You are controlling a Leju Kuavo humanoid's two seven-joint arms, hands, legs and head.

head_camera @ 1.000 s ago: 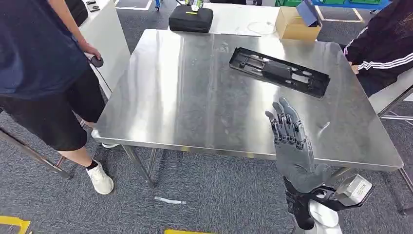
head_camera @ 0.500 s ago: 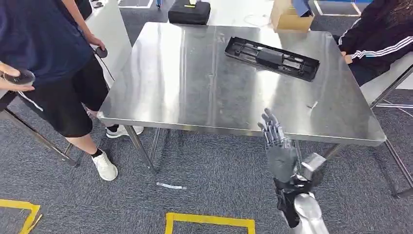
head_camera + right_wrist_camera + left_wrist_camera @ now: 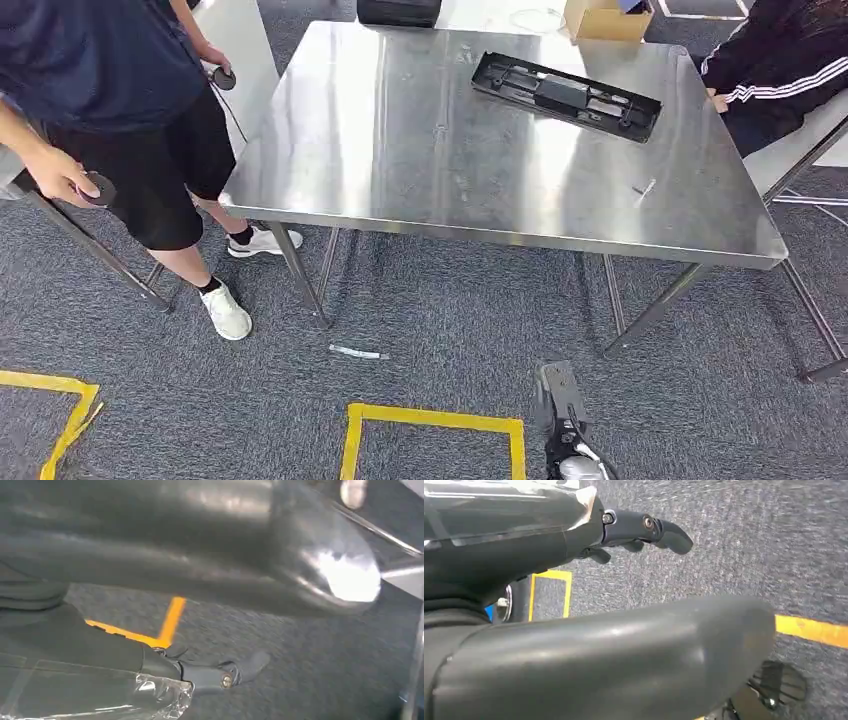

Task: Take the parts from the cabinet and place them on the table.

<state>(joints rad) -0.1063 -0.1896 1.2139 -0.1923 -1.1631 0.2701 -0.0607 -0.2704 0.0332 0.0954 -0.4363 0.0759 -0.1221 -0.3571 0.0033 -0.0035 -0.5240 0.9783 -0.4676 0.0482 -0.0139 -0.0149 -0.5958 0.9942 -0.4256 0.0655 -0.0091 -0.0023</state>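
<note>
no readable text anywhere

right hand (image 3: 240, 672) | blurred, mostly hidden | case (image 3: 398, 10) | cut off

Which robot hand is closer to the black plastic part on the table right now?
Right, as a hedged judgement. The right hand hangs low over the carpet, in front of the table, well short of the black part. The left hand hangs over carpet too; its position against the part is unclear.
</note>
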